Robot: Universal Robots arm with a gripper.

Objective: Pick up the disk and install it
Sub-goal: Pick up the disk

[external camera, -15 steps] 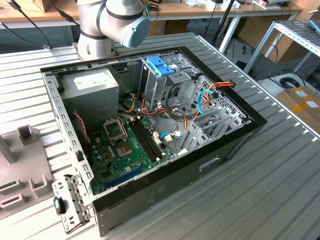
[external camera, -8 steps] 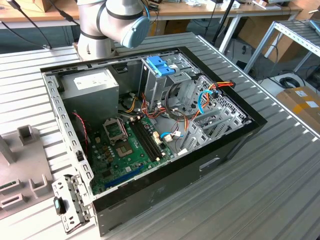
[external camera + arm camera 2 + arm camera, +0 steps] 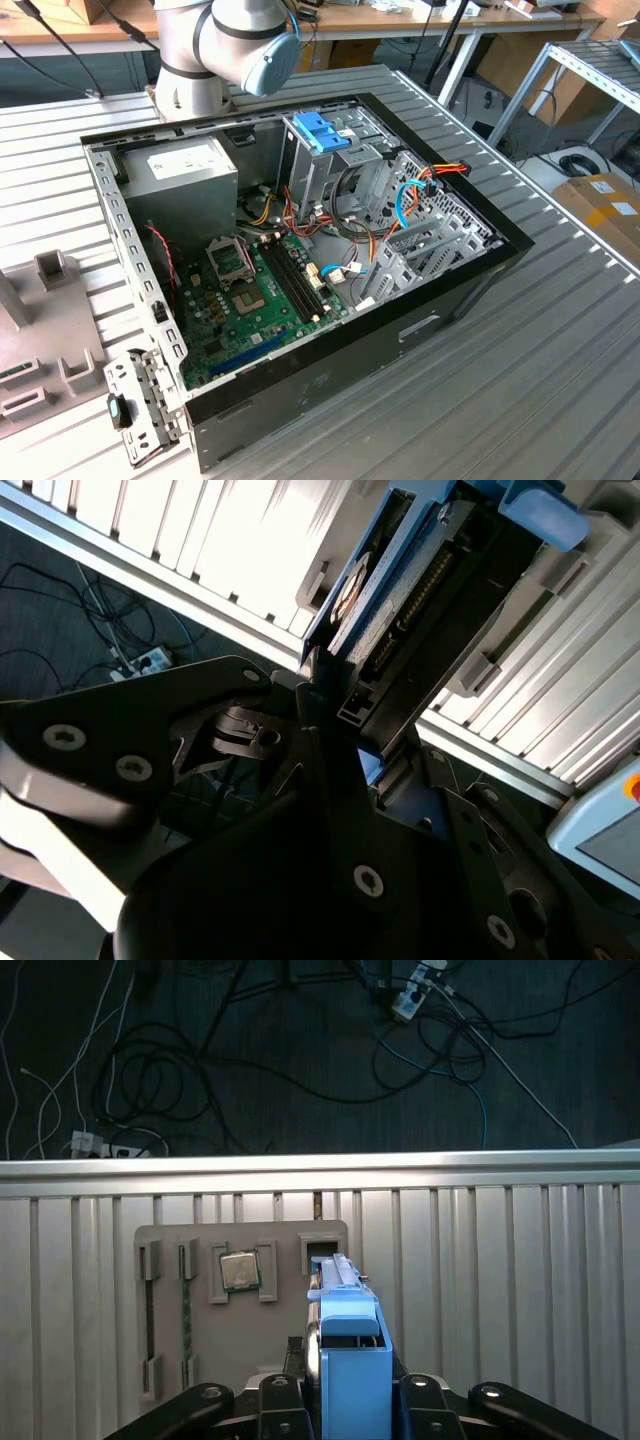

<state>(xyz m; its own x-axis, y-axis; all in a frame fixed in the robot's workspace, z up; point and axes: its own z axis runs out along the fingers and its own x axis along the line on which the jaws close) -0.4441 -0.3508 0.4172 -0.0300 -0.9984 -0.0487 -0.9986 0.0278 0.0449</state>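
A ribbed metal desk carries an open computer case lying on its side. The base of the robot arm rises behind the case. Inside the case are a green circuit board, a grey power box in the corner nearest the arm, and just beside that box a metal cage with a blue handle. Bundles of coloured wires run between the cage and the board. At the exterior view's left, apart from the case, a grey tray with raised holders rests on the desk.

In both wrist views the disk is in the tool. The dark fingers are closed in on one end of it, and the rest of the body reaches straight out past the fingertips. It is turned on edge, so its blue rail and connector side show along its length, with a blue cap at the far end.

In the first wrist view the disk stands out from between the two halves of the tool and points down towards the tray. There it lines up with a slot just beside a holder that keeps a square chip. Whether its far end touches the tray cannot be told. Beyond the desk edge, loose cables lie on the dark floor.
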